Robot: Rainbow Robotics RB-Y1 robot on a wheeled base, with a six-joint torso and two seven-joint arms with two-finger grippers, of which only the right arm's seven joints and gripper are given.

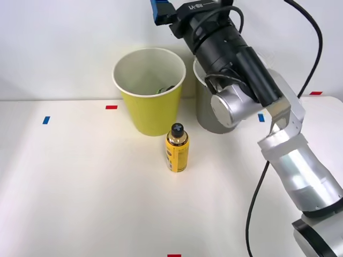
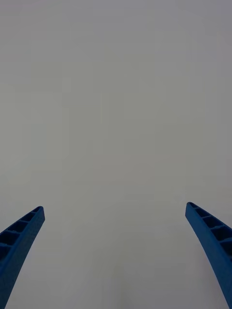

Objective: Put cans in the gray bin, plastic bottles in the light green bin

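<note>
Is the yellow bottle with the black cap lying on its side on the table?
No, the yellow bottle stands upright on the white table, just in front of the light green bin.

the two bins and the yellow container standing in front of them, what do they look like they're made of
The light green bin and the gray bin look like thin matte paper or plastic: uniform colour, white rims, no gloss. Which of the two is unclear. The yellow container is glossy, with a printed label and black cap; whether metal or plastic is not certain.
</note>
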